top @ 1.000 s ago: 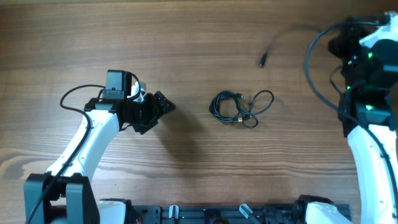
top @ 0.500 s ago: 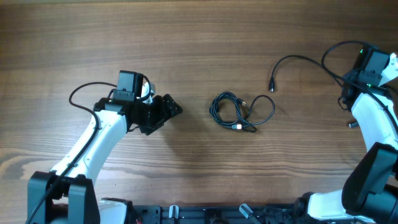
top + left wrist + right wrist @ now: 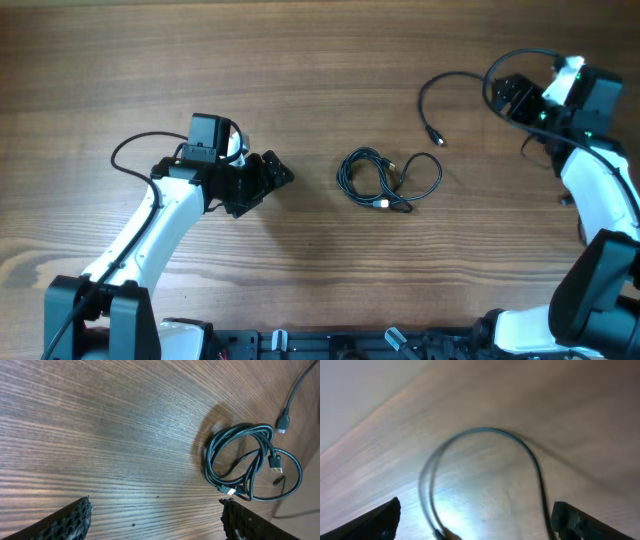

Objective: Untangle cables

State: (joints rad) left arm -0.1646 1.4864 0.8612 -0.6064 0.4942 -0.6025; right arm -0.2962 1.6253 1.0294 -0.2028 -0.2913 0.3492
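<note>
Found the right pincer [image 3: 505, 96] sprung from shut to wide open over the last second and swung inward from the bench [image 3: 300, 60] edge, gripping nothing. Found the loose cable [image 3: 421, 100] shifted with it, now curving out ahead of that pincer and down to a small plug [image 3: 437, 139] resting on the wood. Seen through the right wrist camera only as a blurred dark loop ahead of the two spread fingertips [image 3: 380, 519]; cannot tell whether touching either. Found the left pincer [image 3: 278, 176] moved slightly toward the middle since then, jaws spread wide, holding nothing. Spotted the cable clump [image 3: 388, 181] well ahead of that pincer and a little to one side of its gap: several thin black loops coiled over one another, flat on the bench, small plug ends showing among them. Spotted the loose cable's plug just beyond the clump, apart from it. Placed the clump between the two pincers, touching neither.
</note>
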